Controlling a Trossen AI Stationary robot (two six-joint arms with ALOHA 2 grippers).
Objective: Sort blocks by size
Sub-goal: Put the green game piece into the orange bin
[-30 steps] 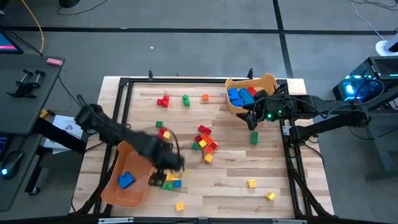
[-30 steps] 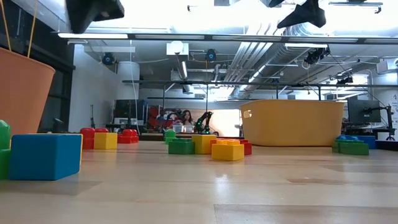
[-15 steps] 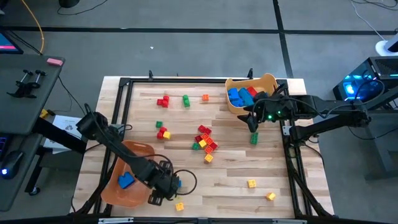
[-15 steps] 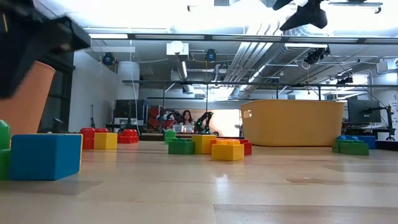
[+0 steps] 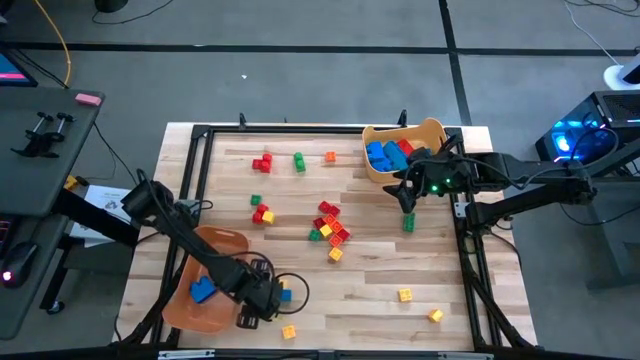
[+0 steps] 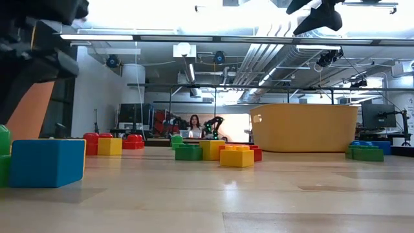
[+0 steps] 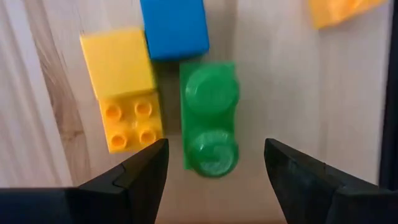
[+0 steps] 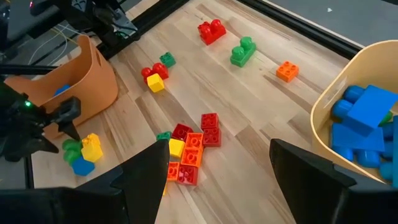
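Near the table's front left, my left gripper (image 7: pixel 214 149) points down, open, low over a green two-stud block (image 7: pixel 209 115). One finger stands on each side of the block, apart from it. A yellow block (image 7: pixel 124 84) and a blue block (image 7: pixel 174 28) lie right beside the green one. In the high view the same gripper (image 5: pixel 258 300) stands beside the orange bin (image 5: pixel 228 240), which holds a blue block (image 5: pixel 203 290). My right gripper (image 8: pixel 217 158) hangs open and empty above the table next to the yellow bin (image 5: pixel 432 128) at the far right.
A cluster of red, orange, yellow and green blocks (image 5: pixel 330 225) lies mid-table. Red (image 5: pixel 262 162), green (image 5: pixel 298 161) and orange (image 5: pixel 330 156) blocks sit near the far edge. A green block (image 5: pixel 408 222) and yellow blocks (image 5: pixel 404 294) (image 5: pixel 436 315) lie on the right. Blue and red blocks fill the yellow bin.
My left gripper has moved toward the table's near edge and come down, from above the orange bin's right rim to low over the green, yellow and blue blocks. My right arm has kept still.
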